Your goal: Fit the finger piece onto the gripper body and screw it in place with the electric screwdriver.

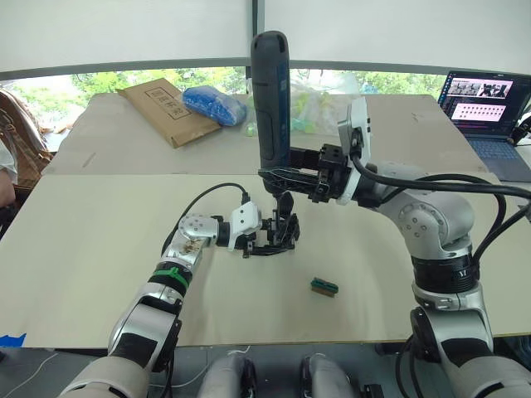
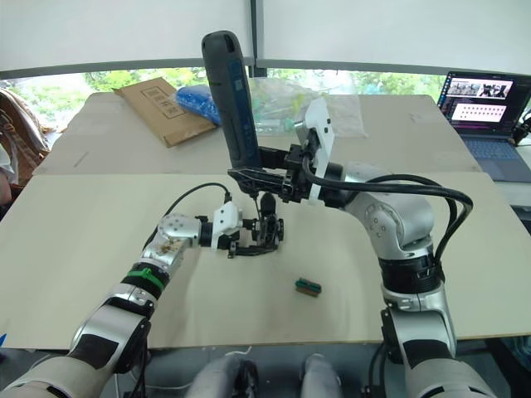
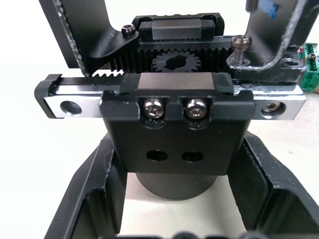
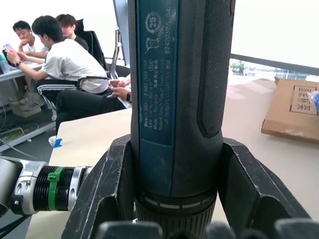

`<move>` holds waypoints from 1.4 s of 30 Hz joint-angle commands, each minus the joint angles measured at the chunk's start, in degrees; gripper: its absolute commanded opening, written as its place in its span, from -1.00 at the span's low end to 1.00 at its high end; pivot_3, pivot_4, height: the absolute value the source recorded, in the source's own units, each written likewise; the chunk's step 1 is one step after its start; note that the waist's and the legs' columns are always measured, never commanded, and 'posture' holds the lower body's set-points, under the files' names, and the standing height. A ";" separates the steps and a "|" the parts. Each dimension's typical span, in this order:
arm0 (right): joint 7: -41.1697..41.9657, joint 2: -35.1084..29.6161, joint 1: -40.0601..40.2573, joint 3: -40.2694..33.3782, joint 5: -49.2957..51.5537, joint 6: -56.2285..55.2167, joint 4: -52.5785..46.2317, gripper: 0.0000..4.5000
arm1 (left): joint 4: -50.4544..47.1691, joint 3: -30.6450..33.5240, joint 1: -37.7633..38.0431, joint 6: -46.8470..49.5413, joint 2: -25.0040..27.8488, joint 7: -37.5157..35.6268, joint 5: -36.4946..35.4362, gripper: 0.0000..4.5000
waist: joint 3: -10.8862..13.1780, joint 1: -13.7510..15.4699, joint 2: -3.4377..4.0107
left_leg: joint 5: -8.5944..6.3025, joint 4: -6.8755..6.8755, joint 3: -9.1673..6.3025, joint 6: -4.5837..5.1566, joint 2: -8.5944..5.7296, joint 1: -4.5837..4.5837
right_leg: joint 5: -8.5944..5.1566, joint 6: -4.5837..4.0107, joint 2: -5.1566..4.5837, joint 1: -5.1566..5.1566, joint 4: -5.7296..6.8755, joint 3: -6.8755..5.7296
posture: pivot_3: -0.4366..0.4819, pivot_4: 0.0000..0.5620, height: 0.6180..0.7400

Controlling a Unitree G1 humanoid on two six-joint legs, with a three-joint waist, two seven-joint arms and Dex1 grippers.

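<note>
Right gripper [image 1: 274, 176] was clamped tight on the one electric screwdriver [image 1: 271, 99], held upright; left gripper [image 1: 278, 240] was closed round the single gripper body [image 3: 174, 124].

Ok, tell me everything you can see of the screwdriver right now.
The screwdriver is a long dark navy cylinder, plastic by its look, with a printed label along its side. It stands nearly upright, clamped near its lower end by the right gripper, tip pointing down over the gripper body that the left gripper holds on the table.
</note>
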 commanded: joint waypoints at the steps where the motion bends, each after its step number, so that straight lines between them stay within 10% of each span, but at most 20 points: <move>1: 0.11 0.46 -0.69 -1.34 0.80 -2.62 -2.89 -0.15 | -0.24 0.41 -1.13 -0.96 0.37 0.25 0.43 0.02 | 0.00 0.00 0.00 | 0.00 0.00 0.00 0.00 0.00 0.00 | 0.00 0.00 0.00 0.00 0.00 0.00 | -0.05 -0.47 0.87; 42: 1.74 0.77 -0.36 -0.63 -0.96 -3.58 -1.60 -0.15 | -0.70 0.59 -1.20 -0.69 0.61 0.06 0.18 0.02 | 0.00 -0.01 0.00 | 0.00 0.00 0.00 0.00 0.00 0.00 | 0.00 0.00 0.00 0.00 0.00 0.00 | -0.05 -0.47 0.87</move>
